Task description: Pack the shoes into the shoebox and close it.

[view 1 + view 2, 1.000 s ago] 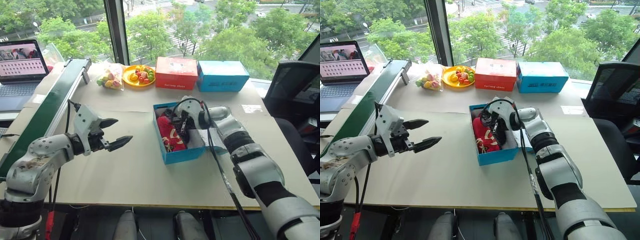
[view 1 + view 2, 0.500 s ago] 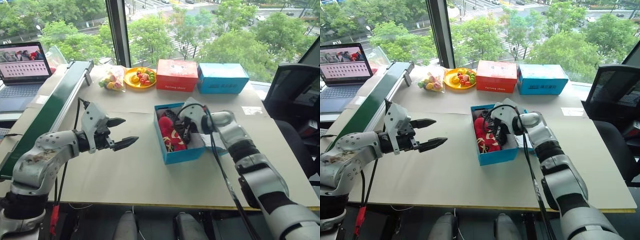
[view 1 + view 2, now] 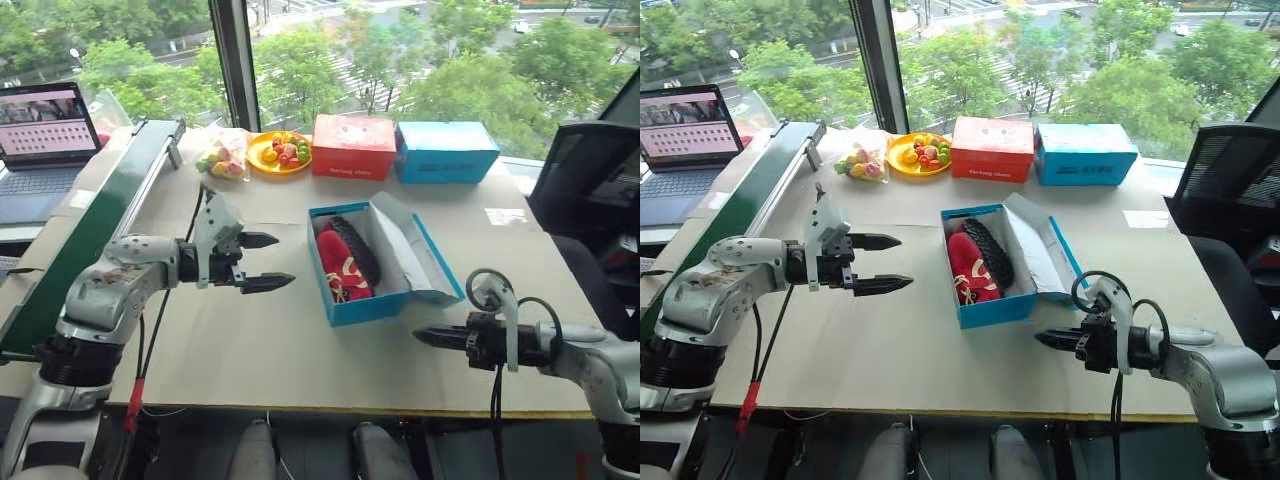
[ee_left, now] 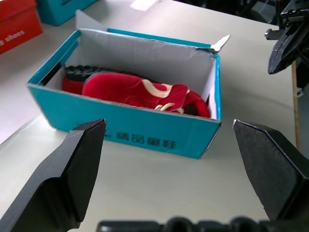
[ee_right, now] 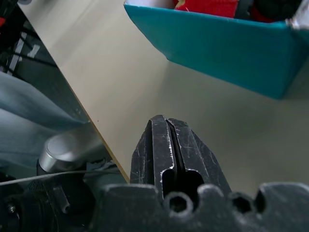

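Observation:
The blue shoebox (image 3: 368, 300) stands open in the middle of the table. Its white-lined lid (image 3: 415, 250) leans out to the right. Both red shoes (image 3: 337, 262) lie inside, one turned so its black sole (image 3: 358, 248) shows. My left gripper (image 3: 285, 260) hovers open to the left of the box and points at it; in the left wrist view the box (image 4: 145, 130) sits between its fingers (image 4: 72, 169), well beyond them. My right gripper (image 3: 418, 336) is shut on nothing, low near the table's front edge, in front of the box's right corner (image 5: 231, 53).
A red box (image 3: 353, 146) and a light-blue box (image 3: 447, 152) stand at the back by the window, beside a yellow plate of fruit (image 3: 278, 152) and a bag (image 3: 222, 155). A green conveyor (image 3: 90, 230) and a laptop (image 3: 45, 125) are at the left, an office chair (image 3: 590, 190) at the right.
My right gripper has pulled out of the box and swung back to the table's front right. The lid now shows leaning open. My left gripper edged toward the box.

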